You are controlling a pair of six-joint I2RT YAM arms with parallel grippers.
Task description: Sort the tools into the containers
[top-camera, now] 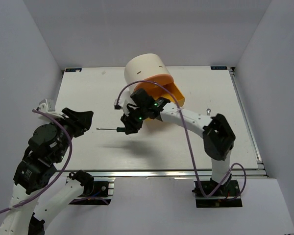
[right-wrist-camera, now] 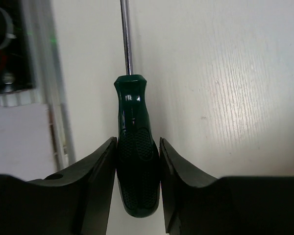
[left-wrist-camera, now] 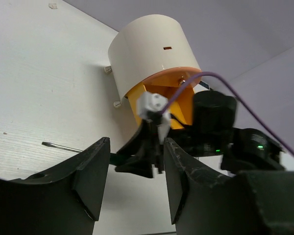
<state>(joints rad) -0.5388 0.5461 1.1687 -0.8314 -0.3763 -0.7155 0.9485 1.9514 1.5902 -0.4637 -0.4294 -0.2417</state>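
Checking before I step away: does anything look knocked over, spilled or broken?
Nothing stands out. The cream cabinet stands upright with its orange drawer open, the right claw grips the green screwdriver squarely by its handle, and the left claw is open and empty.

We take this for a robotics lab test cell: a white worktop (top-camera: 88, 93) boxed by plain pale walls (top-camera: 24, 63) (behind and at both sides), an aluminium rail (top-camera: 152, 172) along its near edge, and the left arm (top-camera: 39, 161) and right arm (top-camera: 218, 139) bolted there on black plates (top-camera: 218, 200), trailing purple cables (top-camera: 190, 149).
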